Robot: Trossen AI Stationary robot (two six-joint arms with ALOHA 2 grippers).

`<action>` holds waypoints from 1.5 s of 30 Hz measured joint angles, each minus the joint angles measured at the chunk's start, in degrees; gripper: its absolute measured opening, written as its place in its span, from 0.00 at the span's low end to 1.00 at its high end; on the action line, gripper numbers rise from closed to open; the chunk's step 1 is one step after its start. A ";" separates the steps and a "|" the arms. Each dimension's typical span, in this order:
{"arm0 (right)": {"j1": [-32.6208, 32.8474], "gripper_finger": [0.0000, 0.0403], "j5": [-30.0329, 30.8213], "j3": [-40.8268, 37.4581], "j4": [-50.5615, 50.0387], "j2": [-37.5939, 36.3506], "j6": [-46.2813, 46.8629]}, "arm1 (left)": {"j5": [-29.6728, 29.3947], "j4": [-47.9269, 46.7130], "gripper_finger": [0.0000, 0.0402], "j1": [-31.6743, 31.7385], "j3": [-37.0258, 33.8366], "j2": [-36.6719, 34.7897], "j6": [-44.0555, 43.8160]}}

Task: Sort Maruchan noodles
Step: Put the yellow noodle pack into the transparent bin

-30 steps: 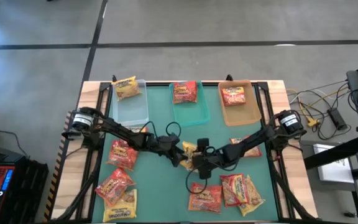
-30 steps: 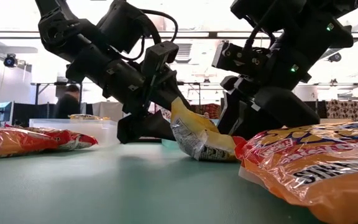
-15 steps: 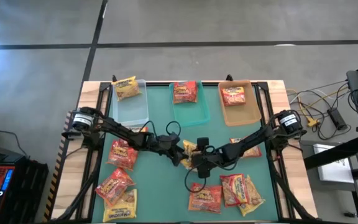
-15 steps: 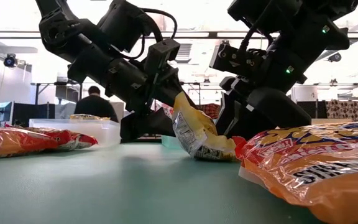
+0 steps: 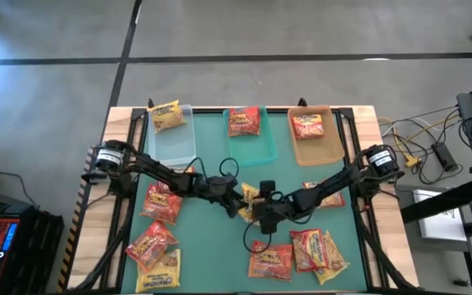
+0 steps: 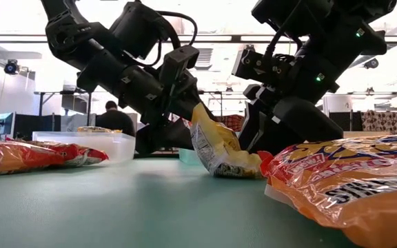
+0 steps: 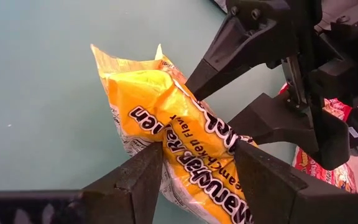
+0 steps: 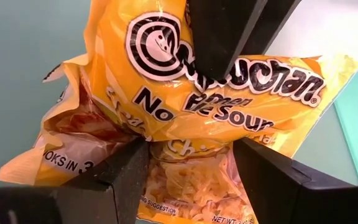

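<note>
From above, your two arms meet at the middle of the desk (image 5: 203,262): the left gripper (image 5: 238,202) and the right gripper (image 5: 260,211) both sit on one yellow noodle packet (image 5: 249,196). Other packets lie along the near edge and left side, and one lies in each of the three trays at the far edge.

At table height, the yellow packet (image 6: 216,148) stands tilted, its lower end on the desk, pinched between both grippers.

Your left wrist view shows the left gripper (image 7: 197,177) clamped across the yellow packet (image 7: 160,118), the other arm's fingers (image 7: 229,50) on it too.

Your right wrist view shows the right gripper (image 8: 190,167) grasping the same packet (image 8: 185,99).
</note>
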 joint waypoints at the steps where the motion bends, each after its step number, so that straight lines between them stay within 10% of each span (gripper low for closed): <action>1: 0.00 0.56 0.03 0.01 -0.02 0.00 -0.02 | 0.01 0.05 0.46 0.03 0.00 0.00 0.42; 45: -0.20 0.56 -2.30 0.03 -2.34 -0.31 10.42 | 9.55 5.88 0.56 4.35 0.17 4.48 -5.85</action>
